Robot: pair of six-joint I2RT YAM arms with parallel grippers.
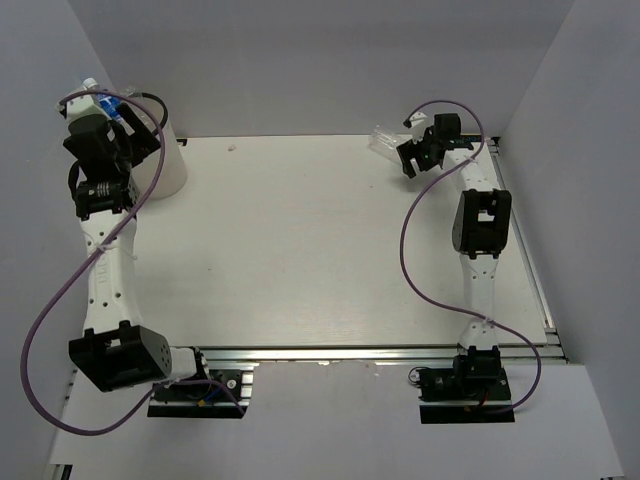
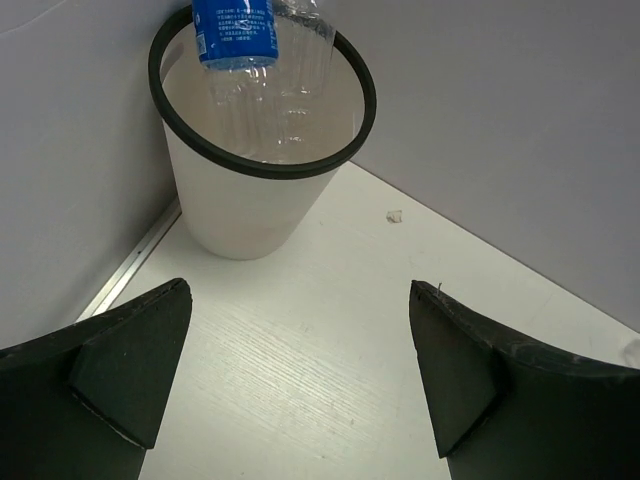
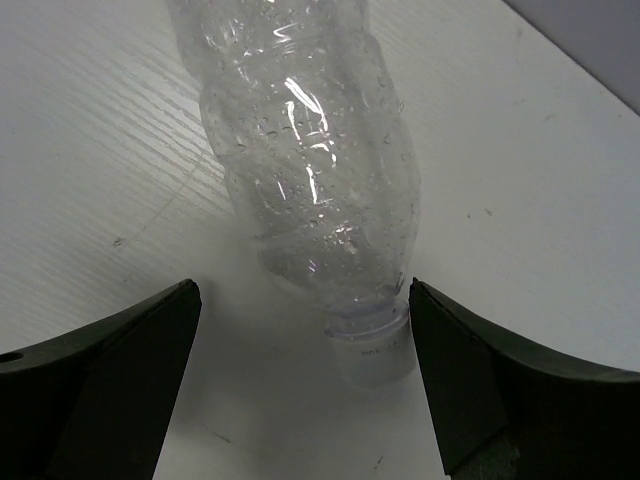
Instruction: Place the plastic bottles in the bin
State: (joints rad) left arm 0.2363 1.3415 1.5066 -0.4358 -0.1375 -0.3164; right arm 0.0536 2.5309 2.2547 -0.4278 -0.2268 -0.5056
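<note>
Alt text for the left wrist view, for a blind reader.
A blue-labelled clear bottle pokes down into the white bin, its labelled end above the black-ringed rim. The left gripper is open and empty over the table.

The overhead camera hangs high behind both arm bases (image 1: pixel 470 385), looking down on the whole white table (image 1: pixel 300 250). The left wrist camera looks forward and down between its two dark fingers (image 2: pixel 120 370) at the bin (image 2: pixel 240 200), which stands well ahead of them. The overhead view shares that bin. The right wrist camera sits close, facing down on a clear bottle (image 3: pixel 310 170) whose capped end lies between its own fingers (image 3: pixel 120 390); that bottle also shows from overhead.
</note>
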